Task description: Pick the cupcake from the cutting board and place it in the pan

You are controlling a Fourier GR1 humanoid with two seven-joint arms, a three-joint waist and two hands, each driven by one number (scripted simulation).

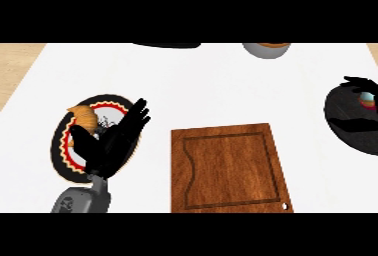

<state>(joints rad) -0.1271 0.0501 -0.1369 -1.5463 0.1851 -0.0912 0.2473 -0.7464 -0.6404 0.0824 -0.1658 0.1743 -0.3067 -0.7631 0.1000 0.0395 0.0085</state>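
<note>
The wooden cutting board (230, 169) lies at the centre front with nothing on it. The dark pan (347, 131) sits at the right edge, cut off by the view. Over the pan is my right hand (356, 83), black against the pan's dark inside, with its fingers curled round the cupcake (367, 100). Only a small red, teal and orange patch of the cupcake shows. My left hand (111, 142) rests open at the left, fingers straight, above a plate (62, 150).
The plate has a red and black patterned rim and holds a croissant (83, 119). A grey bowl (266, 50) with something orange in it stands at the back. A dark object (167, 45) peeks in at the back edge. Wooden floor shows at both far corners.
</note>
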